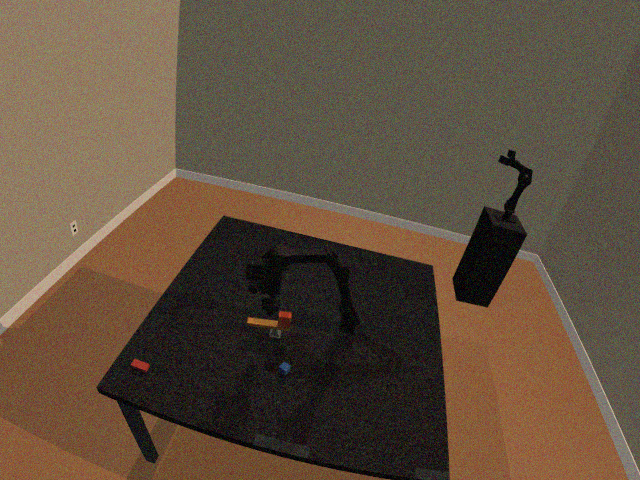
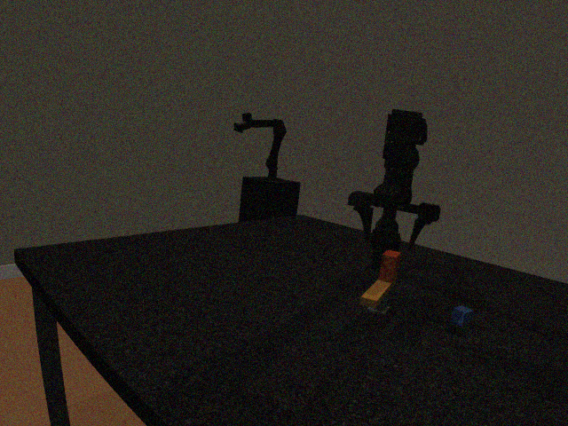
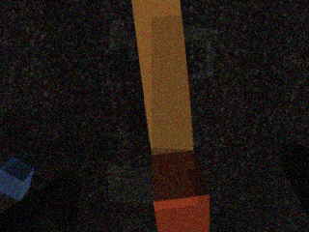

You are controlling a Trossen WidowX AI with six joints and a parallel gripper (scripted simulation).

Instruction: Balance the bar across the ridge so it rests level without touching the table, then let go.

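An orange-yellow bar [image 1: 262, 322] [image 2: 376, 290] [image 3: 161, 72] with a red block at one end lies across a small grey ridge [image 1: 275, 334] [image 2: 379, 310] on the black table [image 1: 361, 413] [image 2: 206, 297]. The ridge sits under the bar close to the red end. In the top view the bar looks about level; the dim light hides whether an end touches the table. My gripper [image 1: 261, 292] [image 2: 390, 237] is open and empty, and hangs straight above the bar, clear of it. Its fingers do not show clearly in the wrist view.
A small blue cube [image 1: 284, 368] [image 2: 461, 315] [image 3: 14, 178] lies on the table near the bar. A flat red block [image 1: 140, 365] lies near the table's front left corner. A black pedestal [image 1: 488, 263] [image 2: 269, 197] with a second arm stands on the floor beyond the table.
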